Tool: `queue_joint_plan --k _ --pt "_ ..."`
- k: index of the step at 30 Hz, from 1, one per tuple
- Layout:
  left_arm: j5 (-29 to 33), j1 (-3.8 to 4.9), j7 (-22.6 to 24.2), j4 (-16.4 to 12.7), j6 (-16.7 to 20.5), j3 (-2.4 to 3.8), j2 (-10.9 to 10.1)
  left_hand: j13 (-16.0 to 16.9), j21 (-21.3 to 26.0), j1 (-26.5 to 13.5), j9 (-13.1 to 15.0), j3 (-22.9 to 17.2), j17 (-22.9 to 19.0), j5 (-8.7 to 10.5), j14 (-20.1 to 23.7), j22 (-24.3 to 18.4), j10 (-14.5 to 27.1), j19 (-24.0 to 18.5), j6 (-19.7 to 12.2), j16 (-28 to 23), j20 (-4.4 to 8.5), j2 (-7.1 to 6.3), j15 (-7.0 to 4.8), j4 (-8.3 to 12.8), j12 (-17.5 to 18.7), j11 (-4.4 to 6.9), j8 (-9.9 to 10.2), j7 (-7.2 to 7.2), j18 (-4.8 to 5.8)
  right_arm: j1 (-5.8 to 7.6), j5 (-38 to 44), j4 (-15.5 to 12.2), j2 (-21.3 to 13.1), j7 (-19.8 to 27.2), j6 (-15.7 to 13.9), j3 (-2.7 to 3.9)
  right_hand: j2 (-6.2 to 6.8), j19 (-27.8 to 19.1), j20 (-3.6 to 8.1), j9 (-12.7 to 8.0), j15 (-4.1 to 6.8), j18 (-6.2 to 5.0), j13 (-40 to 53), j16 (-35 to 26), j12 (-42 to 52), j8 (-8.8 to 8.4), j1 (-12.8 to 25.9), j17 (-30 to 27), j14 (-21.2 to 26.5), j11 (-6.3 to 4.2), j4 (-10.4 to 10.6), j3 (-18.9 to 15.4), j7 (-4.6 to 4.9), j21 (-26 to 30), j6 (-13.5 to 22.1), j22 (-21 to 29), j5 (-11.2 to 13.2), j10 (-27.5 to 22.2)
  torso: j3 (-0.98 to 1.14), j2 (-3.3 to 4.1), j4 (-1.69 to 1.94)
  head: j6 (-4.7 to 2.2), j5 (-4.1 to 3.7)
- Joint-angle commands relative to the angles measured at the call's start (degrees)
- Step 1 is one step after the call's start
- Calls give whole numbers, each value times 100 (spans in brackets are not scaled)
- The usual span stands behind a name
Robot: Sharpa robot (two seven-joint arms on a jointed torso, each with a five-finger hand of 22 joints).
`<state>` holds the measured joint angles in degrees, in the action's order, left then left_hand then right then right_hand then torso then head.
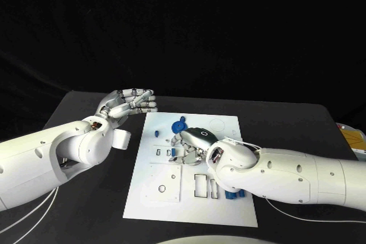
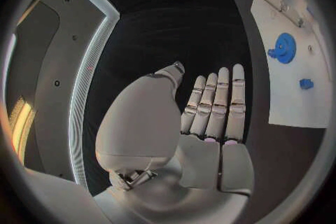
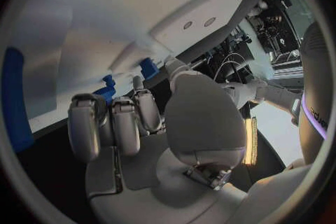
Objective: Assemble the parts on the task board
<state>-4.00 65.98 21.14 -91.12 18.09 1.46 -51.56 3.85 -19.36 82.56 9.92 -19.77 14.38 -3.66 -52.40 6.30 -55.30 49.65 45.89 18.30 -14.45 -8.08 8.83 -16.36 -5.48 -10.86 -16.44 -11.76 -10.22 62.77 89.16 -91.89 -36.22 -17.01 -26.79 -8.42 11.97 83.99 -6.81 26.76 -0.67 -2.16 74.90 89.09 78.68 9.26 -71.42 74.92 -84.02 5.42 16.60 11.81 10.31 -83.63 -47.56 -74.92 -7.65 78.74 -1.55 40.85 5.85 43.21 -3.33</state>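
Observation:
The white task board [image 1: 164, 201] lies in the middle of the black table. A round blue part [image 1: 179, 125] and a small blue part [image 1: 155, 133] sit near its far edge. More blue parts [image 1: 235, 193] lie beside my right forearm. My right hand [image 1: 191, 143] is raised over the board's middle, fingers curled. In the right wrist view the curled fingers [image 3: 112, 123] lie close to small blue parts [image 3: 105, 89]; whether they hold one is hidden. My left hand [image 1: 129, 102] hangs raised off the board's far left corner, its fingers [image 2: 213, 106] straight and holding nothing.
The board has rectangular cut-outs [image 1: 200, 184] and a square plate with a hole [image 1: 162, 187] in its near half. In the left wrist view the board [image 2: 294, 101] carries the round blue part [image 2: 283, 47] and a small blue part [image 2: 306, 83]. Black table [image 1: 91, 223] surrounds the board.

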Motion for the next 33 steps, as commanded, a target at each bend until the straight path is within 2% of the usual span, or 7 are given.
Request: queue_joint_plan --k 1,11,14,16,19,27,33 --pt "-75 5 -78 17 -130 4 1 3 -71 -37 -8 -21 32 26 -20 27 -43 139 -42 -24 15 -40 -49 -4 45 6 38 -170 -40 -3 107 -110 -93 94 -393 4 -177 134 -58 -52 -78 27 162 -31 -31 -98 -100 1073 -498 28 6 -335 20 42 86 -1036 29 -57 5 -5 -13 -7 2" --pt "-774 5 -735 126 -223 2 15 156 -1113 -254 56 113 908 25 -1479 504 -909 1206 286 1204 501 -88 -509 -18 -229 321 -84 24 -30 234 -888 -604 -738 995 -812 74 -494 74 -50 -100 -54 -2 169 -48 10 -57 -558 1020 -485 -8 -23 -668 -22 151 -134 -980 -321 -29 17 -46 -47 -63 38" --pt "-1244 5 -1169 198 -331 2 42 539 -2126 -494 188 169 1894 30 -1999 1097 -1512 1574 536 2699 750 -110 -738 14 -861 545 -294 182 -21 395 -1776 -736 -1032 1433 -725 93 -563 -29 -27 -90 -28 -44 136 -84 -16 19 -689 918 -459 -37 -25 -651 -55 313 -237 -879 -371 -62 23 -98 -78 -56 68" --pt "-1579 6 -1477 239 -441 1 59 975 -2825 -737 314 217 3174 29 -2207 1560 -1458 1481 583 4024 852 -81 -812 -15 -1410 609 -458 276 -3 498 -2189 -773 -1168 1578 -665 100 -577 -32 -16 -83 -15 -46 133 -85 -17 60 -704 918 -459 -50 -15 -662 -69 323 -279 -875 -430 -65 32 -126 -98 -62 92" --pt "-2208 9 -2057 298 -715 2 96 2165 -4670 -1046 683 261 4892 14 -2689 3683 -1028 1655 530 5565 887 -29 -900 -15 -2942 729 -992 381 200 686 -2789 -802 -1427 1729 -565 107 -592 -29 -6 -79 -6 -44 134 -87 -14 90 -701 917 -459 -61 -7 -674 -80 322 -301 -878 -487 -63 49 -178 -123 -44 119" --pt "-3918 159 -3673 538 -2010 2 412 3162 -5330 -1584 1441 476 5403 26 -2961 4449 -615 1649 321 6014 959 88 -1017 -52 -4460 872 -1995 546 271 933 -3434 -744 -1905 1746 -399 115 -628 -15 7 -74 6 -39 132 -83 -12 130 -662 933 -464 -74 6 -695 -93 308 -325 -890 -550 -60 80 -272 -141 49 184" --pt "-4545 340 -4382 762 -2663 -56 748 3206 -5322 -1676 1557 554 5347 32 -2934 4412 -534 1592 252 5990 964 115 -1020 -56 -4547 874 -2126 551 262 972 -3634 -656 -2002 1746 -267 116 -629 -9 14 -75 12 -37 119 -83 -22 147 -606 937 -465 -78 11 -733 -98 304 -320 -896 -562 -70 91 -300 -143 88 182"
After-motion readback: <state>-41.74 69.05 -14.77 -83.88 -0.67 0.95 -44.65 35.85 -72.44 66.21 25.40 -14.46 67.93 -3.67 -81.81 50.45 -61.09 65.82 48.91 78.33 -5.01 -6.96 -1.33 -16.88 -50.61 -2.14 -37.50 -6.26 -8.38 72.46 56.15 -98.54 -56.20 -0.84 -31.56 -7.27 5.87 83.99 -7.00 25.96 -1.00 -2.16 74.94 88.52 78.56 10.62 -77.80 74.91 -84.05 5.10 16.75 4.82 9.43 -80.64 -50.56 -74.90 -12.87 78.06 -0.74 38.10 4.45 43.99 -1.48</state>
